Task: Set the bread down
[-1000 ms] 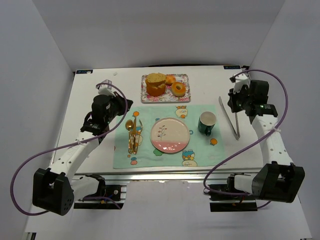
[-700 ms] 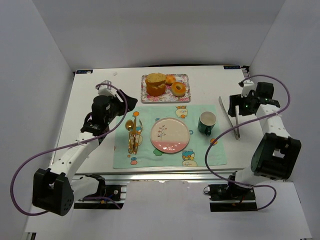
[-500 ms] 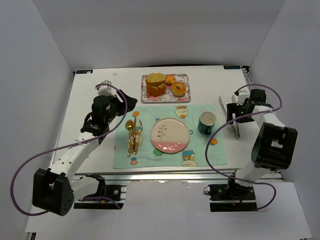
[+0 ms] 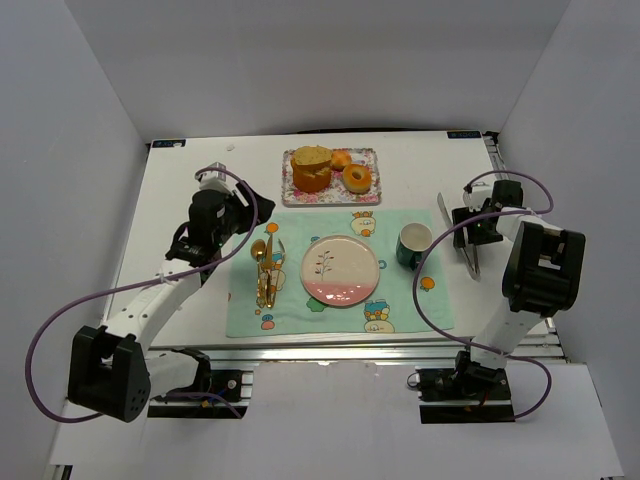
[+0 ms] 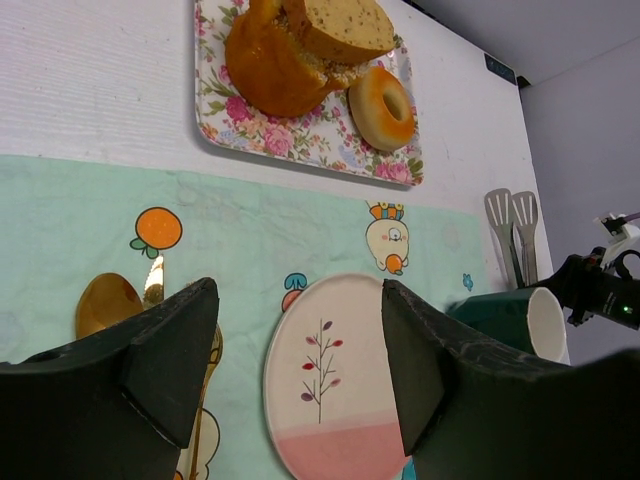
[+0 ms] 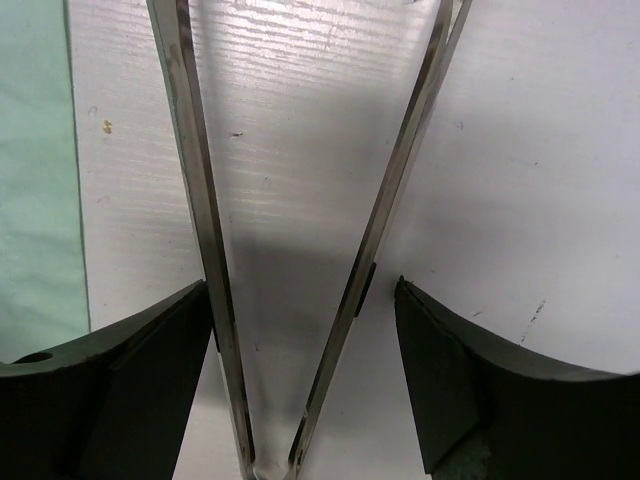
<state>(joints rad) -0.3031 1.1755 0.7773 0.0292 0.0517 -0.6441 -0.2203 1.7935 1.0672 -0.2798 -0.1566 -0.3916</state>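
The bread (image 4: 357,178) is a small golden ring lying on the right side of a floral tray (image 4: 330,196) at the back; it also shows in the left wrist view, bread (image 5: 383,105). My left gripper (image 5: 298,330) hangs open above the mat, left of the pink-and-white plate (image 4: 340,270), holding nothing. My right gripper (image 6: 302,300) is open low over the metal tongs (image 6: 195,180) on the bare table at the right. Its fingers straddle both tong arms close to the joined end. From above, the right gripper (image 4: 470,225) covers the middle of the tongs (image 4: 445,208).
A tall brown cake (image 4: 311,168) and a small bun (image 4: 341,158) share the tray with the bread. On the mint placemat (image 4: 400,300) lie gold cutlery (image 4: 263,272) at the left and a green cup (image 4: 413,246) at the right, next to the tongs.
The right arm has folded back and its gripper has come down onto the tongs. The left arm has barely shifted.
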